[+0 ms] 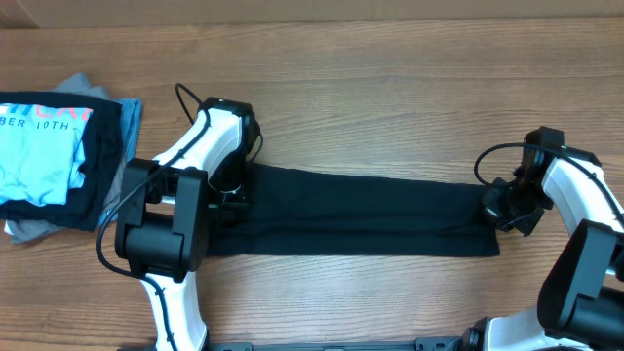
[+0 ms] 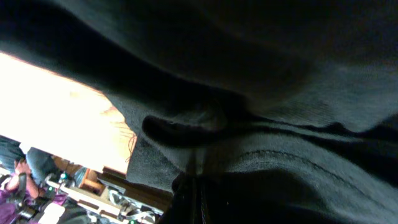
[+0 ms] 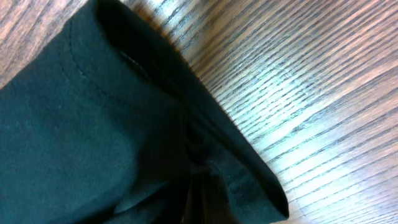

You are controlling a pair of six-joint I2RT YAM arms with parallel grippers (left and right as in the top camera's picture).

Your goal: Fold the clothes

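A black garment [image 1: 356, 213] lies stretched as a long folded band across the table. My left gripper [image 1: 231, 195] is at its left end, shut on the black fabric [image 2: 280, 124], which fills the left wrist view. My right gripper [image 1: 499, 210] is at its right end, shut on a pinched fold of the cloth [image 3: 93, 124]; a stitched hem shows there. The fingertips of both grippers are hidden in the fabric.
A stack of folded clothes sits at the left edge, with a light blue T-shirt [image 1: 39, 151] on top, dark cloth and a grey garment [image 1: 29, 230] under it. Bare wood table [image 1: 390, 88] lies behind the band, and also shows in the right wrist view [image 3: 311, 74].
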